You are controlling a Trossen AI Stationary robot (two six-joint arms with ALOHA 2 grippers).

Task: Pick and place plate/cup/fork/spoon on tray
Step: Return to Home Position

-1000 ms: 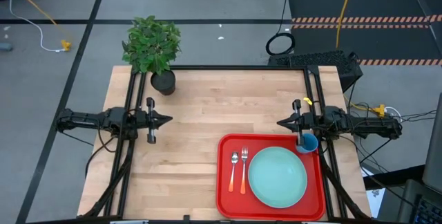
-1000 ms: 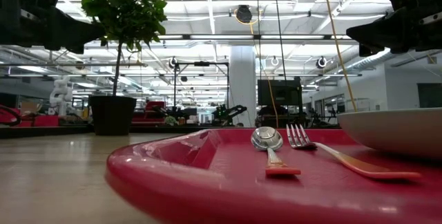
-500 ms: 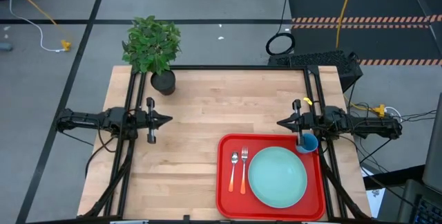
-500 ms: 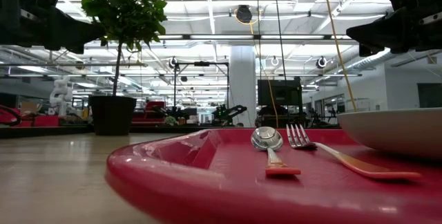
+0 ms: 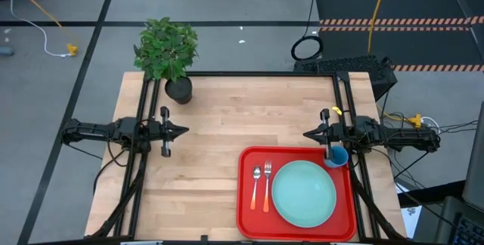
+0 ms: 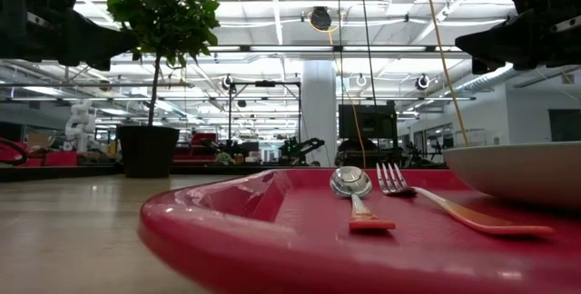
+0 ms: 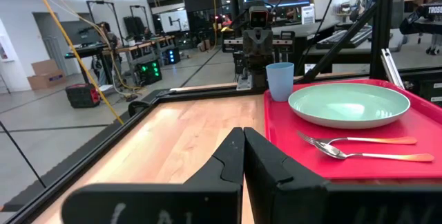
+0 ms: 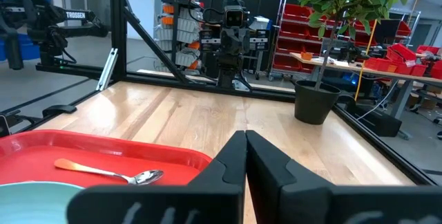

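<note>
Blue cup [image 7: 280,81] (hidden in the low view) touches the plate [image 7: 349,104]; both tools pressed together.

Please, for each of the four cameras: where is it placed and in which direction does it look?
High: above, straight down; both arms, tray, plant.
Low: table height, level across; spoon, fork, arms overhead.
Left wrist: past shut left end effector toward cup, plate.
Right wrist: past shut right end effector toward the left arm.
The spoon shows in all four.
</note>
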